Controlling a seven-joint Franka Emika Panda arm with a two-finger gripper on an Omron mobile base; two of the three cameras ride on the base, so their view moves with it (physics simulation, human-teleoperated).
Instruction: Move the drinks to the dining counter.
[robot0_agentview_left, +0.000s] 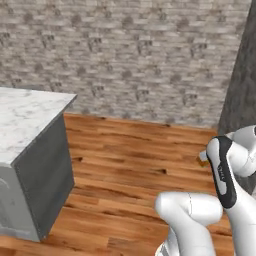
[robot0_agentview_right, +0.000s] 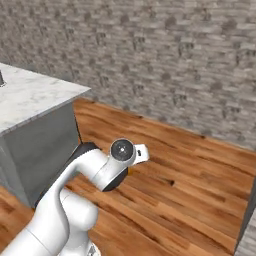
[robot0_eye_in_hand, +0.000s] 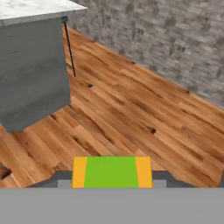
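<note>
An orange carton (robot0_eye_in_hand: 112, 171) with a green panel sits low in the hand view, and my gripper (robot0_eye_in_hand: 112, 178) is shut on it, a dark finger pressed to each side. It hangs above the wooden floor. The dining counter (robot0_agentview_left: 27, 117), a white grey-veined marble top on a grey base, stands to the left. The right base view shows the dining counter (robot0_agentview_right: 35, 95) at the left, and the dining counter (robot0_eye_in_hand: 30, 65) fills the upper left of the hand view. My arm (robot0_agentview_right: 95, 170) bends over the floor just past the counter's corner.
A grey brick wall (robot0_agentview_left: 140, 55) closes the far side. Wooden floor (robot0_agentview_left: 135, 160) stretches between the counter and the wall. A dark grey upright panel (robot0_agentview_left: 242, 90) stands at the right. A thin dark rod (robot0_eye_in_hand: 70, 50) runs down the counter's corner.
</note>
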